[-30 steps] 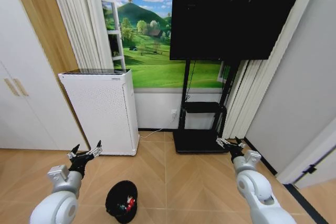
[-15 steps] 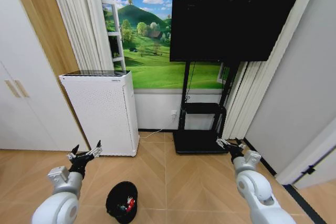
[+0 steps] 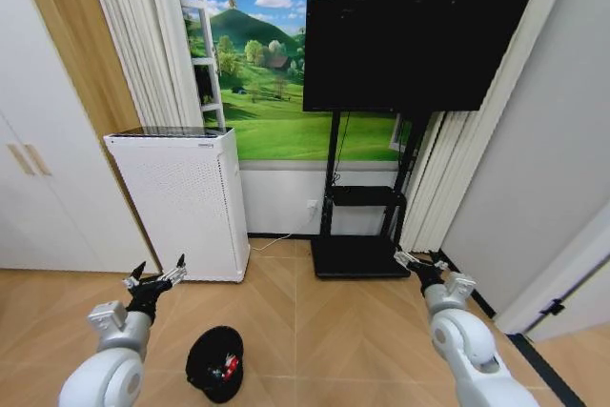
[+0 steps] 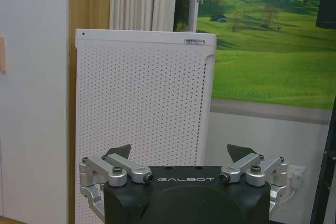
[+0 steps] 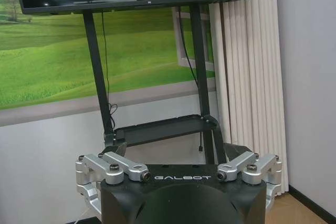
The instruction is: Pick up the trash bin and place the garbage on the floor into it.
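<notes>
The trash bin [image 3: 214, 362], small, black and round, stands on the wooden floor low in the head view, between my two arms and nearer the left one. Garbage [image 3: 228, 365] lies inside it, showing as red and green bits. My left gripper [image 3: 157, 278] hangs open and empty above and left of the bin, facing the white appliance [image 4: 144, 124]; in the left wrist view the left gripper [image 4: 182, 151] has its fingers spread wide. My right gripper [image 3: 419, 262] is open and empty far to the bin's right, and the right wrist view also shows the right gripper [image 5: 176, 150] spread.
A white perforated appliance [image 3: 179, 202] stands against the wall behind the left arm. A large TV [image 3: 415, 35] sits on a black stand whose base [image 3: 353, 256] rests on the floor ahead. White cabinet doors [image 3: 38, 188] line the left, and curtains [image 3: 448, 178] and a wall close the right.
The room in the head picture has shifted slightly left, so the camera has moved. Both arms keep their places in the picture, and the bin has shifted slightly left with the room.
</notes>
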Robot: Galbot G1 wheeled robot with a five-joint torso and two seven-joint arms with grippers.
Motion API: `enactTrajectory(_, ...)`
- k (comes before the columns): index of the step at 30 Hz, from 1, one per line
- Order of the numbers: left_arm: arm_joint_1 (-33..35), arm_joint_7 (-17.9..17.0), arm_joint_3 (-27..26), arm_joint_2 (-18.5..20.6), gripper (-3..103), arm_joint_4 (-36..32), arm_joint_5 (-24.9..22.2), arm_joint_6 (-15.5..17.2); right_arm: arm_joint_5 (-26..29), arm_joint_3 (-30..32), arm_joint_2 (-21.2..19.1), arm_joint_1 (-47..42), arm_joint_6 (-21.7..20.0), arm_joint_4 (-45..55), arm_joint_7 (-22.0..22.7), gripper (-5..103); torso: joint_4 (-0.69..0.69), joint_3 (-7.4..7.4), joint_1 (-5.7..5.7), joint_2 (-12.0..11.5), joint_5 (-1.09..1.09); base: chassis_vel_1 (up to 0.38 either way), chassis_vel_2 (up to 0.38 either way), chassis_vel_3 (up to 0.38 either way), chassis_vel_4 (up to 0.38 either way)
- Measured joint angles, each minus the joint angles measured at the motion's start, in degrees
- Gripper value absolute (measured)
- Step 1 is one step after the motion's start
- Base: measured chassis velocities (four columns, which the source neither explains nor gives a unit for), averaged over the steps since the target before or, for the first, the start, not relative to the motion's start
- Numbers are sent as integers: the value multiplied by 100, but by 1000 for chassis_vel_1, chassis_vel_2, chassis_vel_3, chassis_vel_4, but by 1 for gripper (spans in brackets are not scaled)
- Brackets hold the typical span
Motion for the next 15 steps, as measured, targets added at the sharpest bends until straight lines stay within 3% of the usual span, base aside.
enactTrajectory(8,-1,-2,-7,26,100,6,-2,2,-18,-30,-10,17,32,-15,-19,100,2,-5,-2,-13,-2,66,-107,-72,94)
enactTrajectory(15,-18,-6,-4,30,100,27,-11,2,-21,-79,-12,48,23,-53,-19,100,0,-13,-10,-18,-5,242,-238,-257,236)
